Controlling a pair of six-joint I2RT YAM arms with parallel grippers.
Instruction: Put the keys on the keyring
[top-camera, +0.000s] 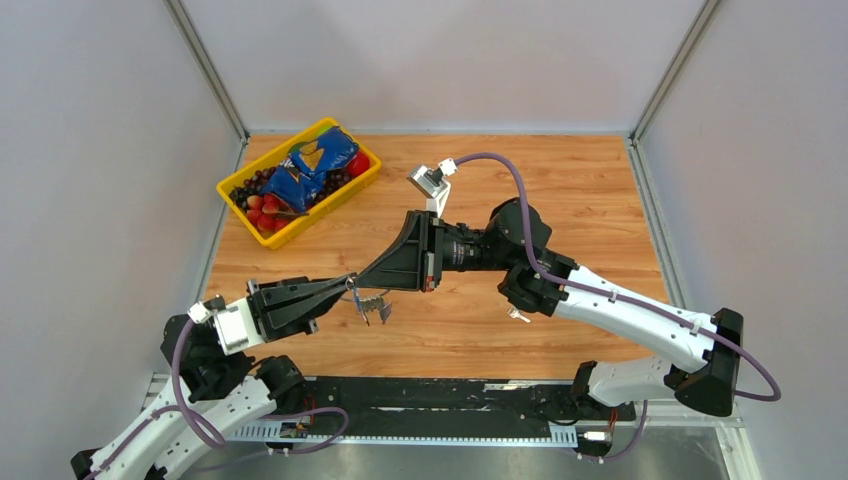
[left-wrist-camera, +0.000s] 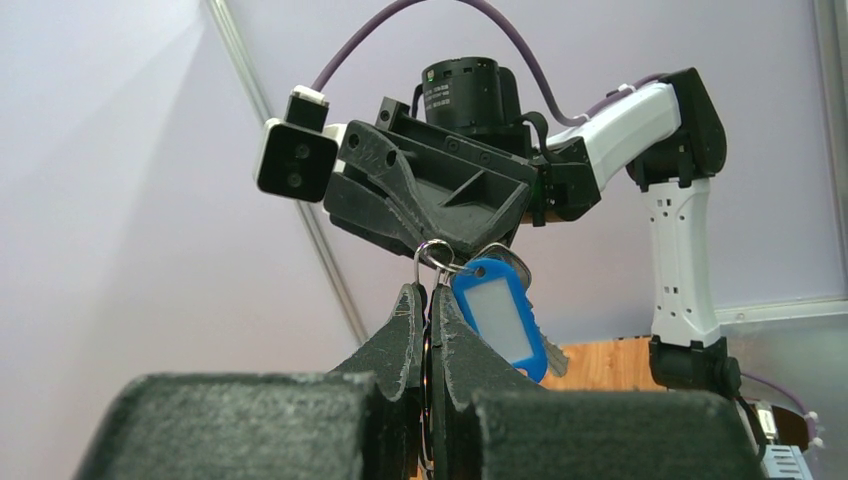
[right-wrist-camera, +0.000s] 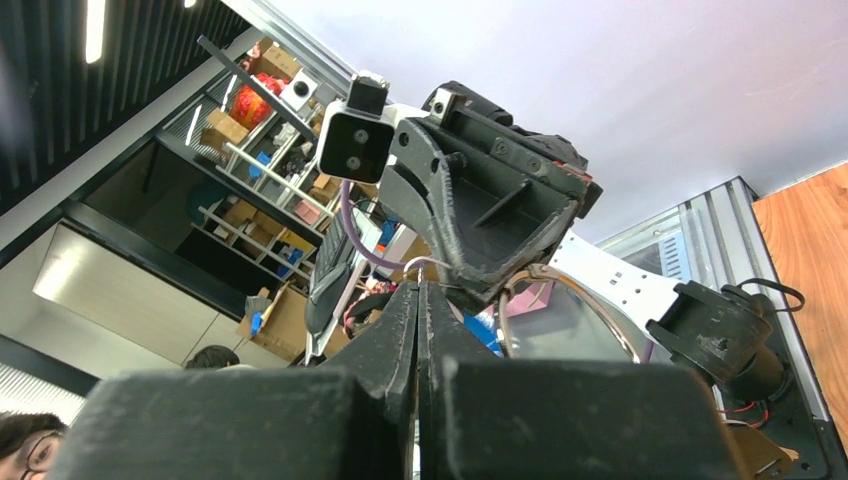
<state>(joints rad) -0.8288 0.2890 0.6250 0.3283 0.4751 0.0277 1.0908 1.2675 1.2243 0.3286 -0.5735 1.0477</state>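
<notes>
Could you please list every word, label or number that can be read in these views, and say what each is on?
No text here can be read.
Sticker on the right arm's black motor: print too small to read.
Blue tag on the keyring: white insert looks blank.
Blue bag in the yellow basket: markings blurred, unreadable.
Boxes on the background shelves: too blurred.
</notes>
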